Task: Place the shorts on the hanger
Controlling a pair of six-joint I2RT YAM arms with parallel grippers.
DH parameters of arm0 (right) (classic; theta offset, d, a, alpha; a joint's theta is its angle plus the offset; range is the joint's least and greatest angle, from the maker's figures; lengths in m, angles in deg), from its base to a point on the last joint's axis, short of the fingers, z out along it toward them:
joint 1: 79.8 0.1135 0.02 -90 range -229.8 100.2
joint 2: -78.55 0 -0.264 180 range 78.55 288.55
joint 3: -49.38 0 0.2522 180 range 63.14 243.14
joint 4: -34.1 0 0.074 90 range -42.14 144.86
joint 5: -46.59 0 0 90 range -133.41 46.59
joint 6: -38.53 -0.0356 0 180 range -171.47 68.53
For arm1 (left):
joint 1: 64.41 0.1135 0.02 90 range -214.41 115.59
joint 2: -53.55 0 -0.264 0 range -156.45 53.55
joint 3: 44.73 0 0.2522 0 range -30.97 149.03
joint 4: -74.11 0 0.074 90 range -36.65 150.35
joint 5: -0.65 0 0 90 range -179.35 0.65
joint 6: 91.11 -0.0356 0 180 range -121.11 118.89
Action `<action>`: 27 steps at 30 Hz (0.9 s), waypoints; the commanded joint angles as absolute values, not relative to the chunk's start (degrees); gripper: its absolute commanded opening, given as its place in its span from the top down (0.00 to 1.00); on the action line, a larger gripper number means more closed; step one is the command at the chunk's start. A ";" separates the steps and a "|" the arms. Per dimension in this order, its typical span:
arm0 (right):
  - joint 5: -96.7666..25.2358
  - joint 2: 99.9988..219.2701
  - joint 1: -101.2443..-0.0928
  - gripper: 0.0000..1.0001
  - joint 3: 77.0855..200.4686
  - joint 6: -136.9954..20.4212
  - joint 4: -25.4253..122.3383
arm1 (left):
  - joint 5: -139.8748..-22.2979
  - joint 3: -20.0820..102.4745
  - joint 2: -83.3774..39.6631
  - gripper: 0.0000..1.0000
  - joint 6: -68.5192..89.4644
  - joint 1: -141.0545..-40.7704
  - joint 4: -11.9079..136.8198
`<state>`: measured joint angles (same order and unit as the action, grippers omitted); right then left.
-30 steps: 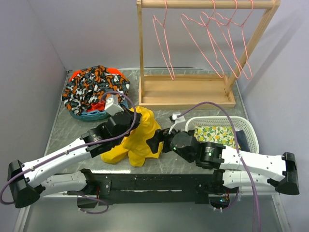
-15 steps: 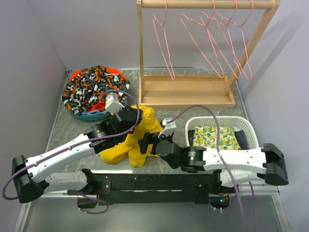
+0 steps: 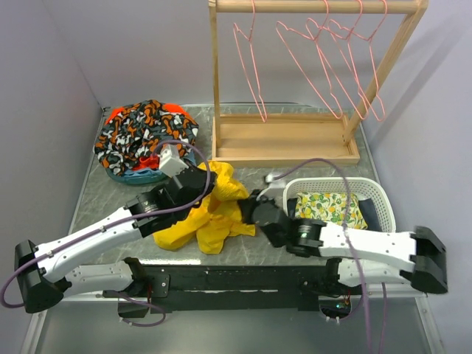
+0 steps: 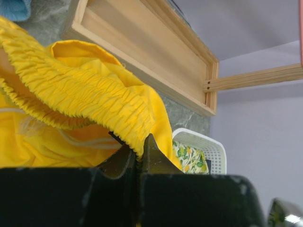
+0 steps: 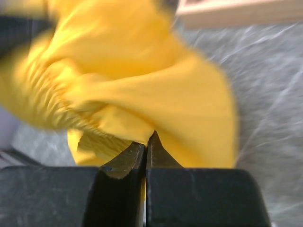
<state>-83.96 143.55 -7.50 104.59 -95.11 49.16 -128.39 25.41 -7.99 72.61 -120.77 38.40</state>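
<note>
The shorts (image 3: 210, 214) are lying in a crumpled heap on the table (image 3: 103, 199), near the front, between the two arms. The left gripper (image 4: 140, 152) is pinching the stretchy waistband of the shorts, with its fingers squeezed tight together on the cloth, and it is holding that edge up above the rest of the heap. The right gripper (image 5: 146, 147) is reaching in from the other side, and its fingers are pressing together on a fold of the shorts too; that picture is blurry, but a thin bit of yellow is showing between them. The pink hangers (image 3: 254, 70) are hanging from the top bar of the wooden rack (image 3: 284, 140) at the back of the table, well apart from the shorts. A white basket (image 3: 383, 203) is sitting on the right, just beside the right arm, and a lemon cloth (image 3: 328, 206) is lying inside it. A black, orange and white cloth (image 3: 144, 133) is lying in a pile at the back left, on top of something blue (image 3: 140, 175), near the left arm's wrist
</note>
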 commanded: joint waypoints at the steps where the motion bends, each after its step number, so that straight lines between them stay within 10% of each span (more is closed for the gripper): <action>1: -82.36 134.20 -17.79 1.00 101.03 -94.46 54.45 | -129.43 21.86 -3.41 0.96 71.67 -121.01 37.32; 9: -71.80 133.04 -26.00 1.00 100.58 -87.34 57.87 | -129.42 15.88 1.25 0.40 64.46 -120.93 36.90; 12: -71.62 134.01 -26.79 1.00 101.46 -87.85 59.63 | -132.05 15.70 3.09 0.33 63.67 -120.93 33.39; 27: -70.65 134.37 -30.66 1.00 103.05 -89.18 63.51 | -117.22 9.99 -0.66 0.51 53.93 -101.87 37.92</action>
